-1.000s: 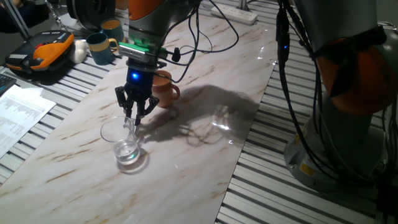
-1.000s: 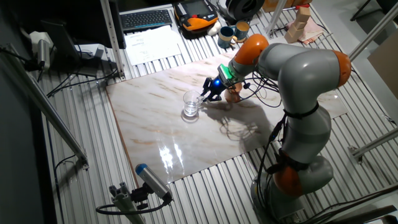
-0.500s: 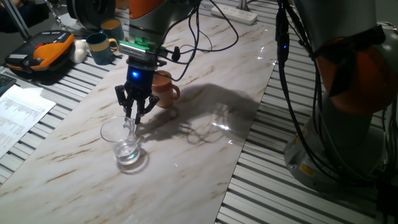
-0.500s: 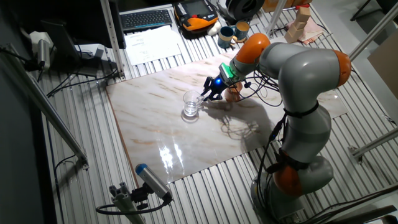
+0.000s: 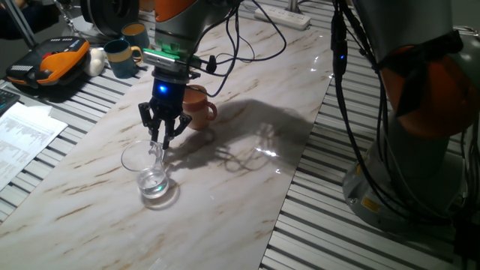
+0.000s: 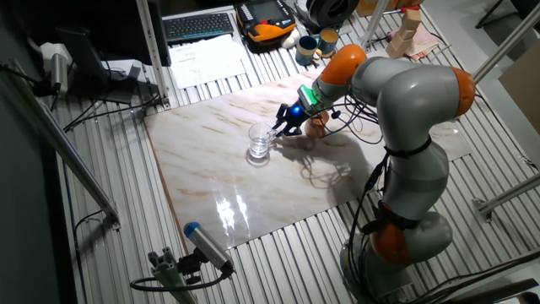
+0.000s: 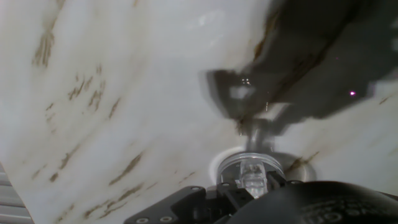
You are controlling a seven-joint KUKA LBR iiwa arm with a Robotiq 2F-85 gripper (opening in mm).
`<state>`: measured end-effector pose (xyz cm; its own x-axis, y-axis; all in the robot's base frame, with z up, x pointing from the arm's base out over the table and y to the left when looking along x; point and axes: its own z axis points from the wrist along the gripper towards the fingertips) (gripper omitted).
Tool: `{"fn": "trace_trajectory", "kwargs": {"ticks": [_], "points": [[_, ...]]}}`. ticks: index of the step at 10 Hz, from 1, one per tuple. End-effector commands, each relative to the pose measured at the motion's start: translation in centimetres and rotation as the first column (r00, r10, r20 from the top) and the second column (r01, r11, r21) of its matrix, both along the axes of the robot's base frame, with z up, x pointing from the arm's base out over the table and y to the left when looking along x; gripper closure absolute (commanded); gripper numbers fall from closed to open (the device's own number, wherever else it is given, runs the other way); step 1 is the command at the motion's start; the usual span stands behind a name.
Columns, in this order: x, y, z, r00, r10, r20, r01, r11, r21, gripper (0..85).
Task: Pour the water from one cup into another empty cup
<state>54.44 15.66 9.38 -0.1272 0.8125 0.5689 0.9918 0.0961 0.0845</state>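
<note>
- Clearly, the glass mug [image 5: 152,174] stood upright on the marble counter [image 5: 247,187], near the middle of the slab, and the water [image 5: 154,182] lay as a shallow layer at its thick base.
- The pincer [image 5: 160,139] was at the far side of this mug, at its rim or handle; its fingers [image 5: 166,129] were drawn close together there. Whether they really clamped the glass handle I could not tell, because the glass is transparent and the hand view was blurred.
- The terracotta mug [image 5: 197,106] stood upright just behind the pincer, apart from the glass mug; its inside was not visible, so I could not say if it was empty.
- In my judgement the task was at its beginning: the grasp was being made or was just made, the glass mug was not lifted, and no water was poured. Lifting, carrying over the terracotta mug and tilting were all left to do.
- Further away, off the slab, two other mugs [image 5: 120,57] stood near an orange and black device [image 5: 49,66].
</note>
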Motion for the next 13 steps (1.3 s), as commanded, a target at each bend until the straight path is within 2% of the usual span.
{"fn": "trace_trajectory", "kwargs": {"ticks": [1, 6, 7, 9, 13], "points": [[-0.02, 0.04, 0.09, 1.000, 0.003, -0.001, -0.003, 1.000, 0.008, 51.0], [-0.02, 0.15, 0.00, 1.000, 0.023, -0.011, -0.022, 0.999, 0.046, 51.0], [0.00, 0.13, -0.03, 1.000, 0.027, -0.013, -0.026, 0.998, 0.053, 68.0], [0.01, 0.14, -0.06, 0.999, 0.039, -0.020, -0.038, 0.996, 0.076, 68.0], [0.00, 0.18, -0.10, 0.998, 0.055, -0.029, -0.053, 0.996, 0.065, 68.0]]}}
